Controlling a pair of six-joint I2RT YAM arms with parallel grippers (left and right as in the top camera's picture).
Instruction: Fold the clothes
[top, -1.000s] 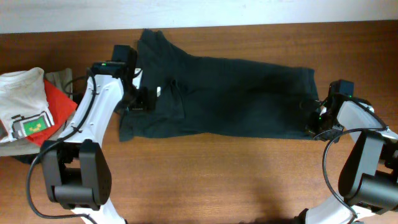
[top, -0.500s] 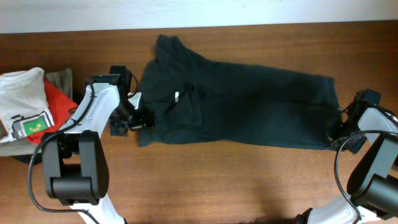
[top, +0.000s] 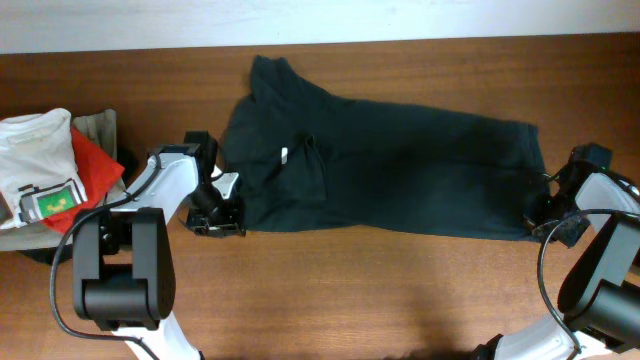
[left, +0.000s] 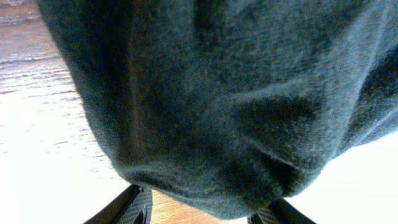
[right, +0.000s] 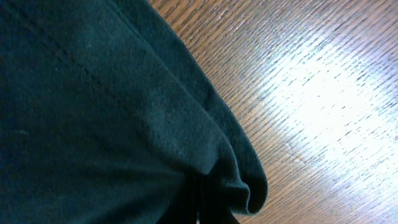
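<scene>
The clothes (top: 390, 175), a very dark green T-shirt, lie spread lengthwise across the wooden table (top: 380, 290), with a small white mark near the left end. My left gripper (top: 230, 208) sits at the shirt's lower left corner. In the left wrist view a bulging fold of the clothes (left: 211, 106) hangs between its fingers (left: 138, 208), which stand apart with bare wood showing beside the left one. My right gripper (top: 538, 212) is at the shirt's right edge. The right wrist view shows it (right: 199, 211) shut on a pinched fold of the cloth (right: 124, 124).
A pile of other garments lies at the far left: a white shirt with a green patch (top: 40, 170), a red piece (top: 95, 165) and a khaki one (top: 100, 125). A pale strip runs along the table's back edge.
The shirt has slid to the right with my right gripper. My left gripper has moved down from the shirt's left side to its lower left corner, and its jaws have narrowed.
</scene>
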